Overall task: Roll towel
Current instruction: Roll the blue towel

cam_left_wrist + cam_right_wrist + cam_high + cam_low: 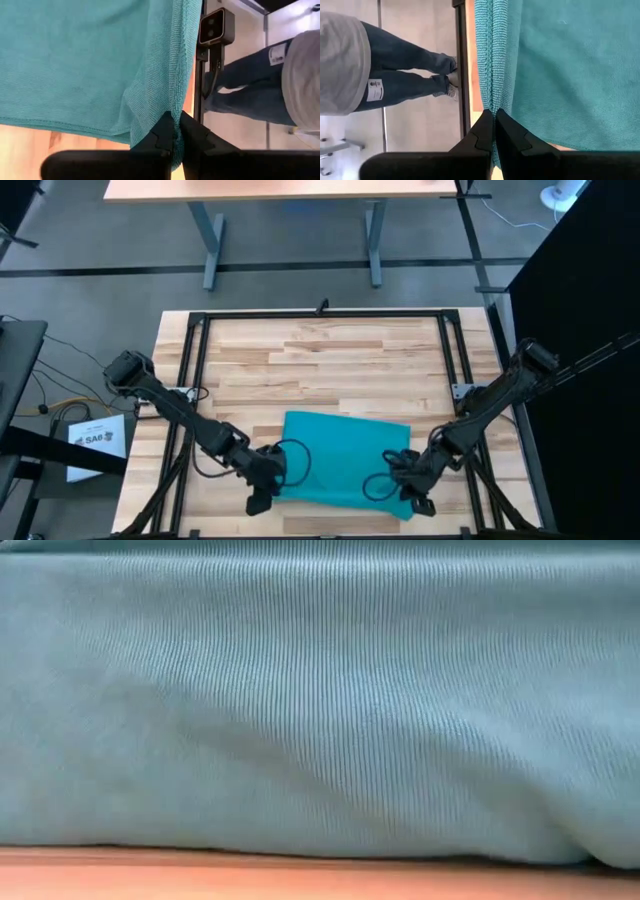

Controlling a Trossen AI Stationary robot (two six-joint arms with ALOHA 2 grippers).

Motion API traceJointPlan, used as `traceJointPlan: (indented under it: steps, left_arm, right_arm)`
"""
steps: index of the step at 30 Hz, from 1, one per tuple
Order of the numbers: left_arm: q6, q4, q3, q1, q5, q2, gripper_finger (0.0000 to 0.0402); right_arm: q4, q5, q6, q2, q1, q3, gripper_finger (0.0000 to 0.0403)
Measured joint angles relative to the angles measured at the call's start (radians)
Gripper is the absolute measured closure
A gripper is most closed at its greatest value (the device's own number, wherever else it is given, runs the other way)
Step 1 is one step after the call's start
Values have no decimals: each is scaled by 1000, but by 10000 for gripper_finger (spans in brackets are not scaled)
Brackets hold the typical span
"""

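The teal towel lies partly on the wooden table, near its front edge. It fills the low view, with its lower edge on the wood. My left gripper is shut on the towel's near left corner, also seen in the left wrist view. My right gripper is shut on the near right corner, also seen in the right wrist view. My left gripper pinches the towel's hemmed edge at the near left corner between its two fingers. The cloth runs away from the fingers in a soft fold; the far part lies on the table. My right gripper pinches the hemmed edge at the near right corner between its two fingers. The edge runs straight away from the fingers, and the near part of the cloth is held up off the table.
A black metal frame runs round the tabletop. A small camera stands at the table's edge. A person in jeans stands beside the table. Bare wood lies beyond the towel toward the far edge.
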Motion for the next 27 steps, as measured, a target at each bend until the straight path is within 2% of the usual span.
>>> traceJointPlan:
  steps: [12,19,27]
  left_arm:
    - [-15,220,-170,40,71,11,401]
    - [18,307,-225,83,83,11,401]
    - [49,285,-260,141,0,11,394]
  right_arm:
    - [212,-54,29,3,-29,-189,403]
    - [294,-76,37,3,-42,-266,403]
    - [326,-92,18,3,-96,-320,403]
